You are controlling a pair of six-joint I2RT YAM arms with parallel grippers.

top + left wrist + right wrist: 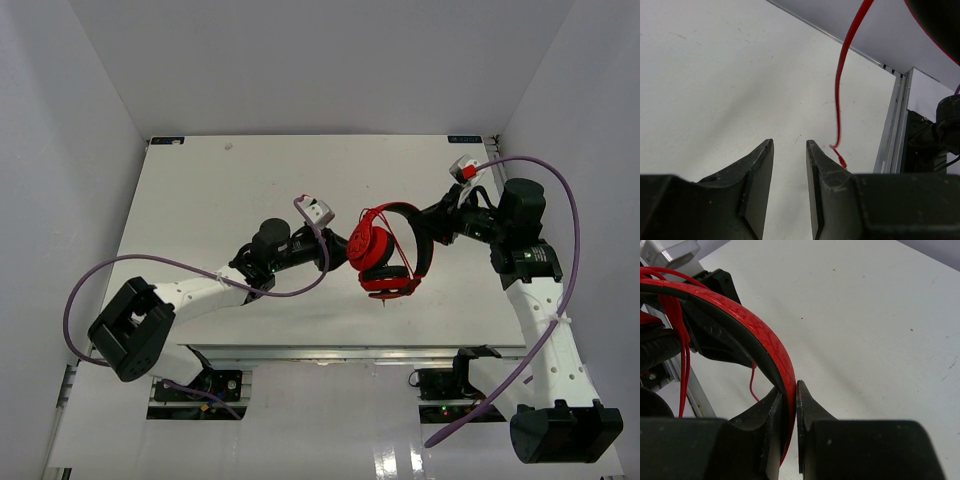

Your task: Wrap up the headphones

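Observation:
The red headphones [378, 250] hang above the middle of the table, held up by their black and red headband [760, 342]. My right gripper [789, 390] is shut on that headband; in the top view it sits at the right of the headphones [436, 222]. The thin red cable [842, 75] dangles from the headphones, its plug end [840, 159] just right of my left gripper [789, 150], outside the jaws. My left gripper is open and empty, just left of the earcups in the top view [335, 247].
The white table [220, 190] has a metal rail along its near edge [892, 135]. Purple robot cables loop beside each arm [150, 262] [560, 220]. White walls enclose the table on three sides.

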